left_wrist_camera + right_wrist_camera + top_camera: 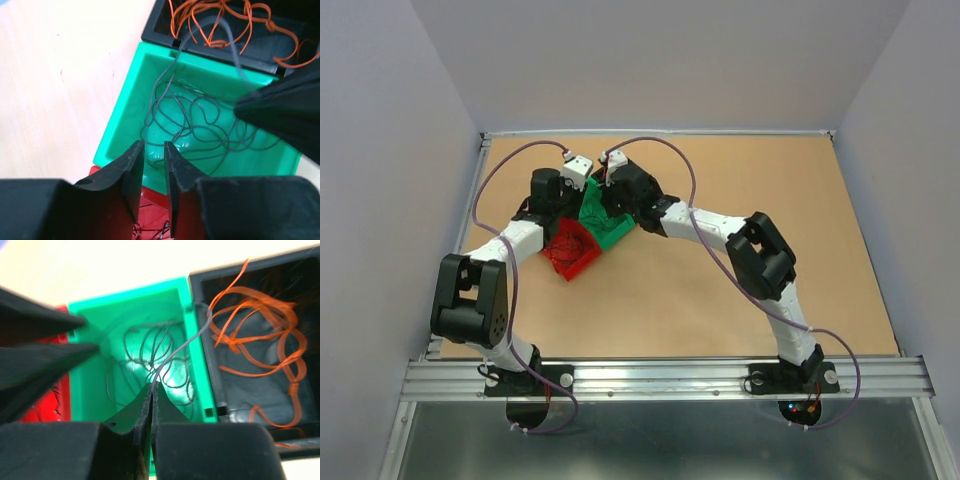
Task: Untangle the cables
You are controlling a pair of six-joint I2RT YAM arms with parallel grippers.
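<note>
Stock: cables [200,125], hair-thin and curly, lying sorted by colour in small bins clustered on the surface [720,300].

Dark cable [181,347]: its coils are filling the green bin [120,120], while one strand is running toward 1 o'clock over the rim and arching back to the right pincer.

Orange cable [272,305]: looping loosely in the black bin, at 3 o'clock of the green one in the right wrist view.

Red bin [570,255]: sitting at 9 o'clock of the green one; contents too fine to tell.

Right pincer [151,390]: clenching the dark cable's stray strand at its tip.

Left pincer [154,157]: hovering released over the green bin's near wall, gripping nothing.

Handling, judged: nearly weightless, limp yet springy, likely snagging on neighbouring loops and slipping from a loose pinch. Taking hold on a single free strand, away from the crossings, is looking safest.
</note>
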